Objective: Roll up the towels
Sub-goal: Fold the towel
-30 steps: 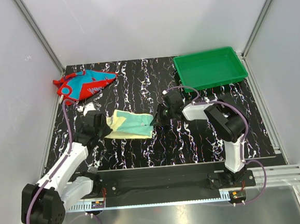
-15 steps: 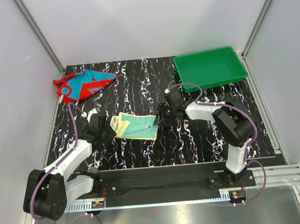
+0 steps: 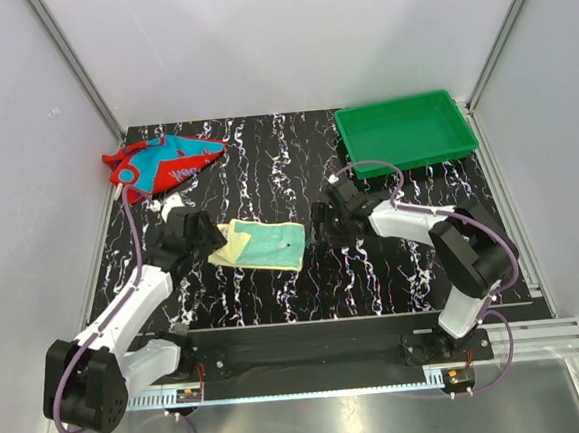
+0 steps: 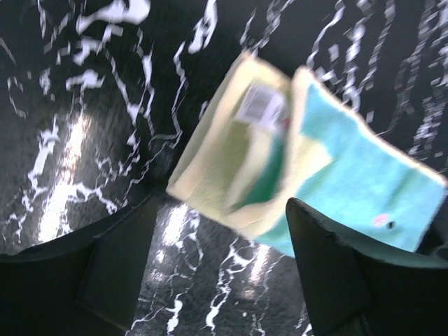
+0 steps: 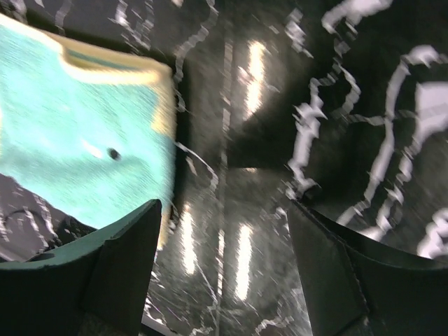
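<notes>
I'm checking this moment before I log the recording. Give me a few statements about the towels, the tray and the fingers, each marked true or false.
1. The pale yellow towel lies on the table between the two arms. True.
2. The red towel sits in the green tray. False: it lies at the table's back left corner, and the tray is at the back right.
3. The left fingers and the right fingers stand apart, gripping nothing. True.
4. The pale yellow towel is rolled into a tight cylinder. False: it lies flat, loosely folded at one end.
</notes>
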